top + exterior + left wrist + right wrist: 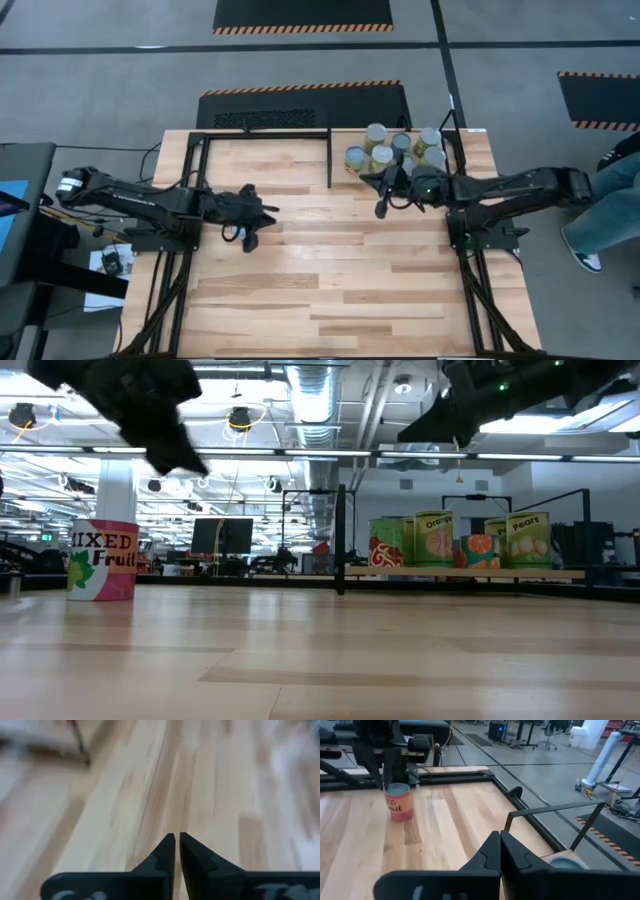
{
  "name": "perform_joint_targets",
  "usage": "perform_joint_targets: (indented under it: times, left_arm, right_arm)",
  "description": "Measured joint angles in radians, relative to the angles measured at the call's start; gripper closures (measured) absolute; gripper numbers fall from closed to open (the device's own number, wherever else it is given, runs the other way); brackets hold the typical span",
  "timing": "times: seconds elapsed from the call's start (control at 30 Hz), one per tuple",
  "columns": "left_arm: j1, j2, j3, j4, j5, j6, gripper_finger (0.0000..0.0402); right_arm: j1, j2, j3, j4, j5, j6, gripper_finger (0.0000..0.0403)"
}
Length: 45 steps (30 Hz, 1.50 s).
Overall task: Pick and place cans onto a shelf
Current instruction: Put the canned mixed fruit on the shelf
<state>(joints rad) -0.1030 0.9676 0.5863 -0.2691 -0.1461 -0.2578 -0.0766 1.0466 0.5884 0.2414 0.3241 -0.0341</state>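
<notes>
Industrial robotics lab. Exposed ducts (320,400) and strip lights overhead, grey concrete floor (100,90), hazard-striped black mats (303,14) at 12 o'clock, monitors (222,536) and other metal-framed workbenches behind plank table (330,270).

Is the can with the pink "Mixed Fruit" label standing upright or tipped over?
Upright. In the low view the pink can stands on its base on the tabletop with its label level; the right wrist view shows it upright too, round top upward.

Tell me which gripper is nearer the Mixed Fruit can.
Left. The left gripper hovers next to the Mixed Fruit can, hiding it from above; the right gripper is across the table by the shelf cans.
</notes>
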Motion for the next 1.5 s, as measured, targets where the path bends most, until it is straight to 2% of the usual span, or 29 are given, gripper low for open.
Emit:
perform_joint_targets:
  times: [0.2,0.4,0.63,0.83,1.0,1.23,1.5]
  left_arm:
    - [-0.077,0.000,0.082,-0.380,-0.025,-0.162,0.0355]
    - [-0.174,0.000,0.106,-0.539,-0.057,-0.308,0.0315]
    - [-0.264,0.000,0.106,-0.574,-0.129,-0.376,0.0286]
    - [-0.292,0.001,0.095,-0.586,-0.207,-0.376,0.0282]
    - [-0.311,0.005,0.095,-0.589,-0.230,-0.346,0.0282]
    - [-0.321,0.100,0.094,-0.617,-0.238,-0.307,0.0282]
    - [-0.321,0.218,0.096,-0.615,-0.298,-0.287,0.0283]
  right_arm:
    - [0.005,0.087,-0.008,0.109,0.000,-0.013,0.0390]
    - [0.005,0.138,-0.008,0.163,-0.005,-0.022,0.0389]
    - [0.005,0.137,-0.008,0.161,-0.008,-0.026,0.0387]
    - [0.001,0.137,-0.008,0.160,-0.008,-0.051,0.0389]
    - [0.013,0.136,-0.008,0.157,-0.008,-0.052,0.0387]
    - [0.031,0.136,-0.007,0.155,-0.010,-0.053,0.0388]
    - [0.030,0.136,-0.007,0.156,-0.009,-0.053,0.0386]
